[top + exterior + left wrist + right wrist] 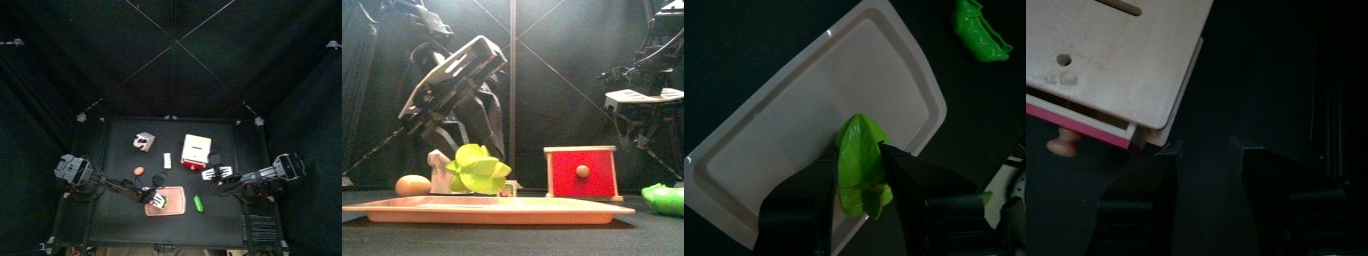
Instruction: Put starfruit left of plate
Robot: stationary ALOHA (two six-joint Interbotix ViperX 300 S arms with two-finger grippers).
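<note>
Green ridged starfruit (861,165) held above the pale pink plate (778,120).

Black table (120,140), pink plate (422,208), red drawer box (580,172), green pepper (663,198)

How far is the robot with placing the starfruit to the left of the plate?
Done: the left gripper has grasped the starfruit. In hand: it holds the fruit over the plate, above its surface in the front view. Left: carrying it past the plate's left edge and releasing it. The right gripper waits by the red box.
</note>
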